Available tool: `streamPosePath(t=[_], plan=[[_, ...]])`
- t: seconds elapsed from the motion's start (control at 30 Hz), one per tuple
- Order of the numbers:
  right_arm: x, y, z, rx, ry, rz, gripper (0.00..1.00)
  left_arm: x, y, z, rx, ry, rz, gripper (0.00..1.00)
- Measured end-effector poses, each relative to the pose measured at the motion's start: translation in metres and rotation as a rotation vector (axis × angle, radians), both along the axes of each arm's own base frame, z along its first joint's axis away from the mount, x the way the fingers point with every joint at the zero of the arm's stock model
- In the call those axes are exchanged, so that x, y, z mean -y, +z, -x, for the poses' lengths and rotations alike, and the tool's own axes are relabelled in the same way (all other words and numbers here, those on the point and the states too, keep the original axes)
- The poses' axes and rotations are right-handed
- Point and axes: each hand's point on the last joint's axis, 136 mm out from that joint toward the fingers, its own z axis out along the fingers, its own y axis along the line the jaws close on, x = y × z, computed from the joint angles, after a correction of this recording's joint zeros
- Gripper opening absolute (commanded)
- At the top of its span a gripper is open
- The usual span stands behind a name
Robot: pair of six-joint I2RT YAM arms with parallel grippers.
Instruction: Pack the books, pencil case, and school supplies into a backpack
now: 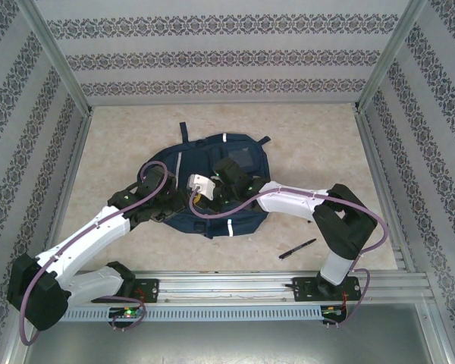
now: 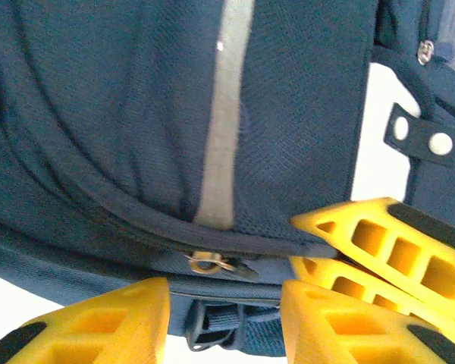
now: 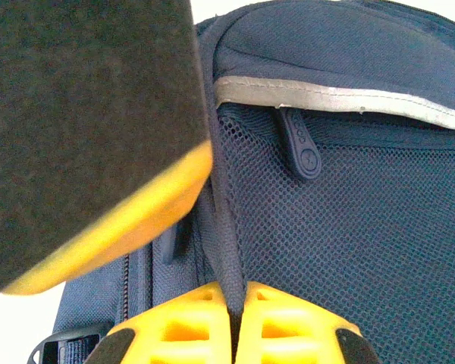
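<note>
Right gripper [image 3: 236,299] pinches a backpack [image 3: 364,227] fabric edge; left gripper [image 2: 220,296] stands parted beside the zipper pull [image 2: 208,262].

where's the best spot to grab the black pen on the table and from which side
Mid-barrel, coming straight down from above. The pen lies flat on the table, apart from the backpack, slanted with nothing touching it. Being slim, it offers only its narrow width, so turn the jaws square to that slant.

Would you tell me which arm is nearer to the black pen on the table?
Right. The right arm has its elbow just right of the pen; the left arm reaches onto the backpack from the far left, well away.
</note>
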Motion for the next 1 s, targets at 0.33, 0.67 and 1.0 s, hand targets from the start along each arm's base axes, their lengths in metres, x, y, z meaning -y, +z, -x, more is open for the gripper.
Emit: streamPosePath(t=[0.33, 0.67, 1.0], plan=[[-0.002, -0.001, 0.003, -0.004, -0.006, 0.008, 0.00, -0.006, -0.010, -0.007, -0.002, 0.028, -0.057, 0.33], [0.003, 0.000, 0.000, -0.004, -0.021, 0.017, 0.00, 0.002, -0.016, -0.012, 0.014, -0.042, -0.078, 0.20], [0.007, 0.008, -0.001, -0.024, -0.005, -0.014, 0.00, 0.000, -0.005, -0.008, 0.053, -0.069, -0.083, 0.16]])
